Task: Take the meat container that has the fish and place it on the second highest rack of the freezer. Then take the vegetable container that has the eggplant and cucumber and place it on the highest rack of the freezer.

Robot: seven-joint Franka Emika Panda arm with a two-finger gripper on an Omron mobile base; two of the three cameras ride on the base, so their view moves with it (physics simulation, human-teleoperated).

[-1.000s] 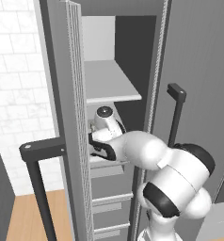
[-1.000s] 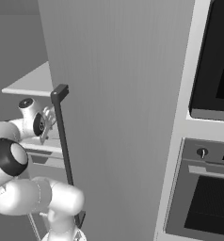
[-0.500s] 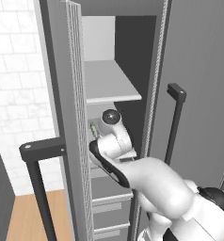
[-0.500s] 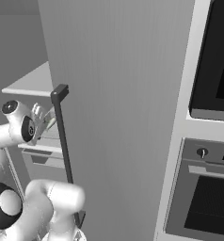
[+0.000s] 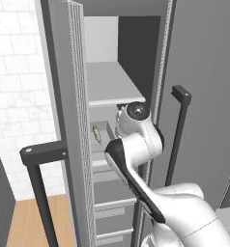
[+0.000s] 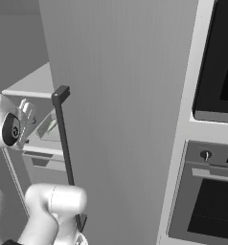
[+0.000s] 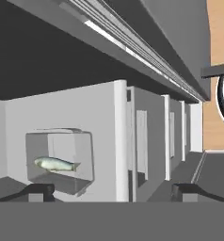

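Hand view: fish (image 7: 56, 164) in clear tray (image 7: 60, 160), rolled sideways, at 9 o'clock. Claw (image 7: 111, 190) spread, empty, inside freezer (image 5: 150, 72), arm pulling back.

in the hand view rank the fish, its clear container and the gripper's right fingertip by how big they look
1. The clear container.
2. The fish, inside it.
3. The right fingertip, though it is cut off low, so fish versus fingertip is unsure.

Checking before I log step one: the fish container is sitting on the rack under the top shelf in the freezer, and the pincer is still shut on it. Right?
Not quite. The fish container does sit on the rack under the top shelf in the freezer, but the pincer is open and clear of it; the hand view shows both fingertips spread wide, apart from the container.
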